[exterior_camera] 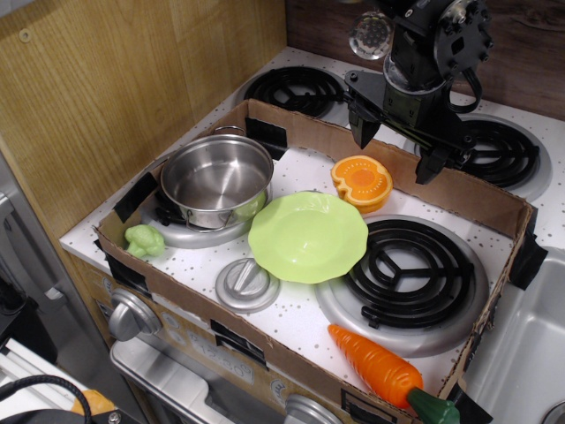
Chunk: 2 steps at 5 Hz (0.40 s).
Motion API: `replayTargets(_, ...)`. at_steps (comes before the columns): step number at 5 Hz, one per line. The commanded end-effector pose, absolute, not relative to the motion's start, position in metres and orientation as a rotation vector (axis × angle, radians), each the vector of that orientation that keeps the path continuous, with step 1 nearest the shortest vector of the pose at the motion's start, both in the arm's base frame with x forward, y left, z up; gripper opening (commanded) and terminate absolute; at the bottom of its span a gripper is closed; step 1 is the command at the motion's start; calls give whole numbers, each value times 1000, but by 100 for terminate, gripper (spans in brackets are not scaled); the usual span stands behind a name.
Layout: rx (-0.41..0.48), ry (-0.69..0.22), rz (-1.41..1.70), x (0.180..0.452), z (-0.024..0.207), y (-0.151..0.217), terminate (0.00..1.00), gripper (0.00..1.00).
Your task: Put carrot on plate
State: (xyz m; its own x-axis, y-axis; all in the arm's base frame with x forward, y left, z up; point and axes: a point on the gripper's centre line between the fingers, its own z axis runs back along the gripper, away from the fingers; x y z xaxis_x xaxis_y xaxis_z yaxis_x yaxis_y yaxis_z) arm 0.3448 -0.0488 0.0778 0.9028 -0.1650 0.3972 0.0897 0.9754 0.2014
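jaws [397,152] apart, one carrot [378,364], one plate [308,237]

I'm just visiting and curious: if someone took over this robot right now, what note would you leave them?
Gripper: open, empty, raised over the back wall of the box, near the orange half.
Carrot: lying at the front right corner of the box, beside the burner, untouched.
Plate: mid-box, empty.
Done: nothing yet.
Left: reach the carrot, grasp it, carry it to the plate, release.

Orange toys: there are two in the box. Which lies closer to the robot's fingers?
The round citrus half, sitting just below the open gripper at the back. The long carrot lies at the front edge, far from it.
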Motion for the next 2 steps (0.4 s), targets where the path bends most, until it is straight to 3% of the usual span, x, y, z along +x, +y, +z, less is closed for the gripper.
replayTargets(1,181,-425,-132,345,78,-49,0,100)
replayTargets(2,248,-439,-76,339,99,-55,0,100)
